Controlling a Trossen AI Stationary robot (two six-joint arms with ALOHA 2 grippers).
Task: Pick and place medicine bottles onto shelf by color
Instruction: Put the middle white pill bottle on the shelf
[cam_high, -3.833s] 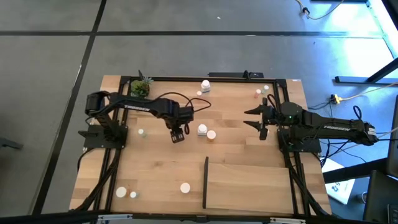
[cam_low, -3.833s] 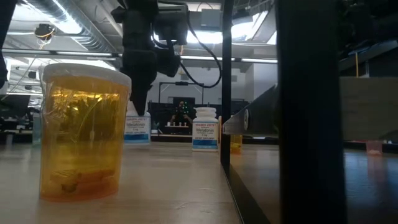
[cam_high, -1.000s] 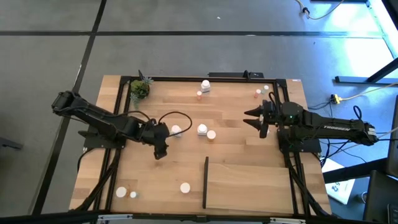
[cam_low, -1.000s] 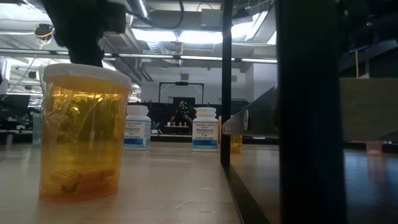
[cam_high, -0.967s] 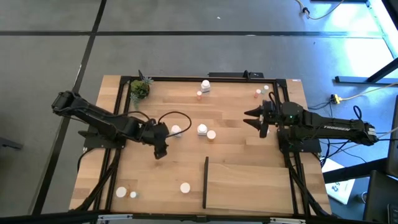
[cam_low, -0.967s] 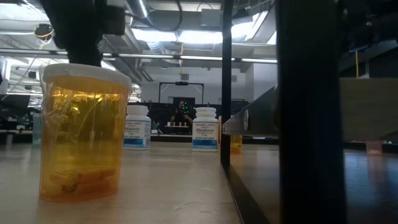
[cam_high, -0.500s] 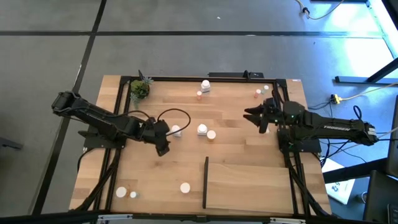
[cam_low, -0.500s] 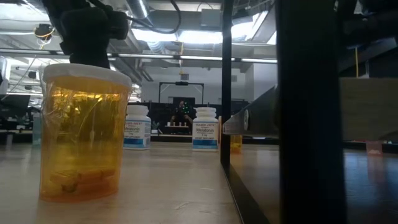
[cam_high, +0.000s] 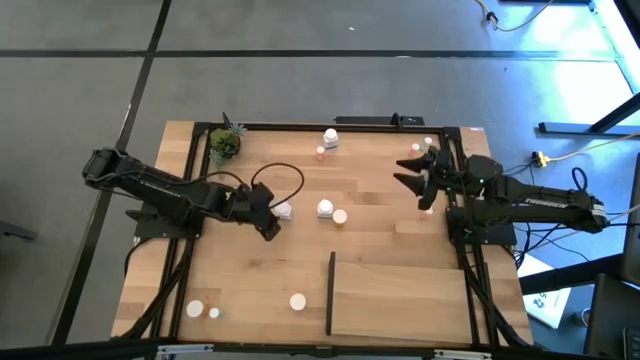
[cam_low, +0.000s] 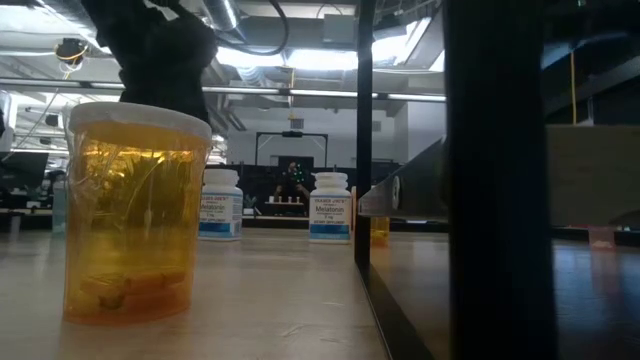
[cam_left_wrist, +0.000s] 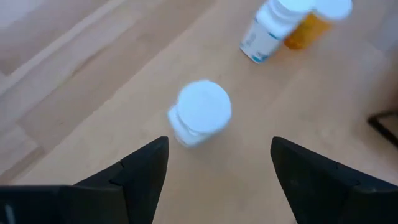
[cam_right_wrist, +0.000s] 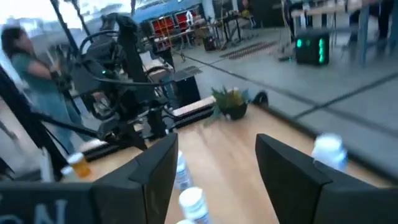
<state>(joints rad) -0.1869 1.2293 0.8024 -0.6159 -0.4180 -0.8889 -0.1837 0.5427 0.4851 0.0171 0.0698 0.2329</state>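
The left gripper (cam_left_wrist: 214, 163), fingers open, hovered near a white bottle (cam_left_wrist: 200, 112); it should centre before closing. The right gripper's (cam_high: 414, 177) fingers were open

A large open robotics lab or workshop is indicated. A wooden table (cam_high: 300, 250) framed in black rails is set on a grey concrete floor (cam_high: 300, 60). Exposed ceiling ducts (cam_low: 110, 40), strip lighting, equipment racks (cam_right_wrist: 186, 22) and a person (cam_right_wrist: 25, 62) are seen beyond it.
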